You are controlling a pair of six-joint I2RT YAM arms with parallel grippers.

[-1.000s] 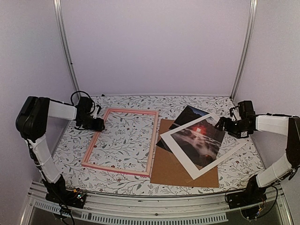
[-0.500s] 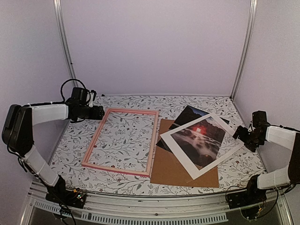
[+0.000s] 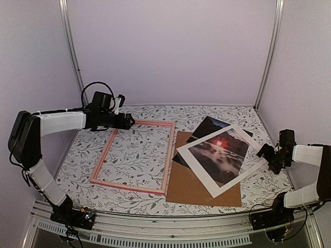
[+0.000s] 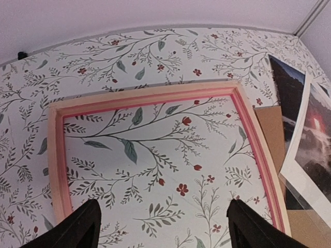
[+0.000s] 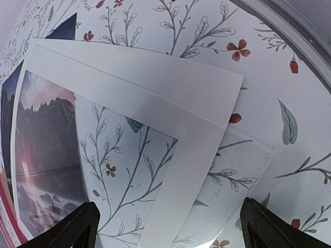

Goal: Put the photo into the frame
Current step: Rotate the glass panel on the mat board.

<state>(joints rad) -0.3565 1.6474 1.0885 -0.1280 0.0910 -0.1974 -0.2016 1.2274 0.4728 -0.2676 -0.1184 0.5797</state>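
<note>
The pink frame [image 3: 170,155] lies flat and empty on the floral table, left of centre; its far rail [image 4: 145,96] fills the left wrist view. The photo [image 3: 218,150], dark with a red sun, lies right of it under a white mat [image 3: 199,164], showing through the mat's opening. My left gripper [image 3: 128,123] hovers open over the frame's far rail, nothing between its fingertips [image 4: 77,232]. My right gripper [image 3: 270,156] stands open by the mat's right corner [image 5: 155,88], holding nothing. The photo [image 5: 46,155] shows at that view's left.
A brown backing board [image 3: 194,190] lies under the photo and mat, against the frame's right rail. A clear sheet [image 5: 243,170] sticks out from beneath the mat's corner. The side walls stand close to both arms.
My left gripper has let go of the frame's far left corner, opened wide, risen and moved right along the far rail. My right arm has drawn back towards the right wall.
</note>
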